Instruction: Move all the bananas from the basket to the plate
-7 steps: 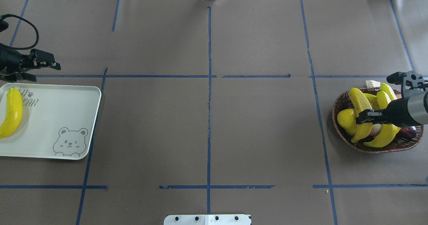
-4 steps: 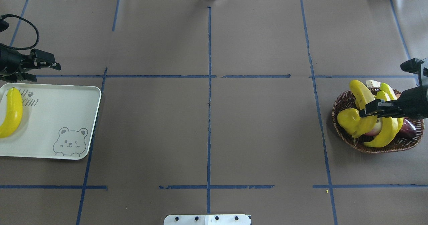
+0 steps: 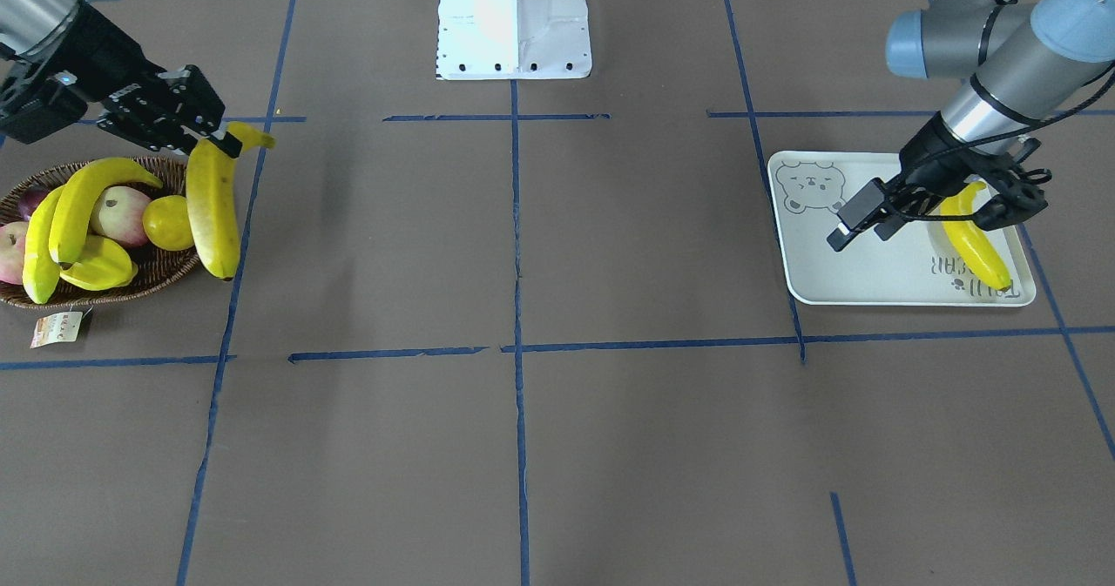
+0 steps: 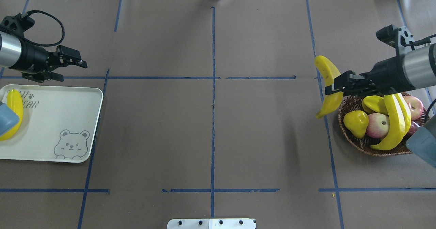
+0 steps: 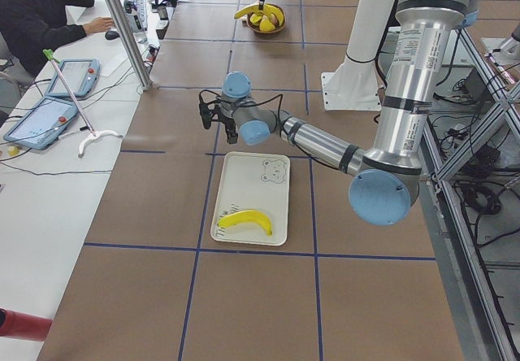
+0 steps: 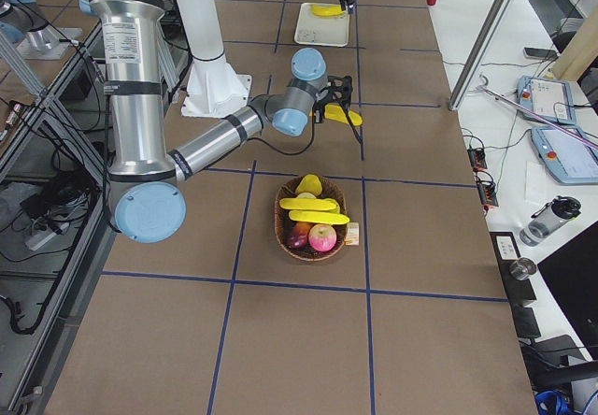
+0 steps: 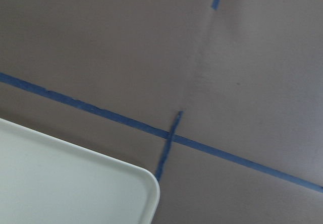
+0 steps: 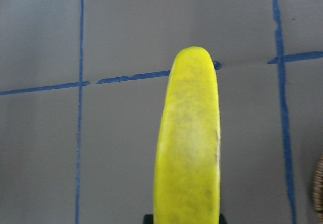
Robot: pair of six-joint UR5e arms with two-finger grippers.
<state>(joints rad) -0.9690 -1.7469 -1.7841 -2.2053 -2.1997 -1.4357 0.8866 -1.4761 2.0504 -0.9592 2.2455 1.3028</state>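
Observation:
My right gripper [image 4: 332, 87] is shut on one yellow banana [image 4: 326, 71] and holds it in the air just left of the basket [image 4: 361, 144]. The front view shows it hanging from the gripper [image 3: 205, 138], and it fills the right wrist view [image 8: 189, 148]. Two more bananas [image 4: 395, 120] lie in the basket across the other fruit. One banana [image 4: 13, 110] lies on the white bear plate [image 4: 61, 113] at its left end. My left gripper [image 4: 73, 72] is open and empty, raised beyond the plate's far edge.
The basket also holds a yellow lemon [image 3: 167, 222], a starfruit [image 3: 100, 268] and red apples [image 4: 376, 125]. A paper tag [image 3: 57, 329] hangs off the basket. Blue tape lines cross the brown table. The robot's white base [image 3: 514, 20] stands at mid-table.
My right gripper has lifted a banana out of the basket and carried it left, past the rim. My left gripper has shifted a little to the right, still open.

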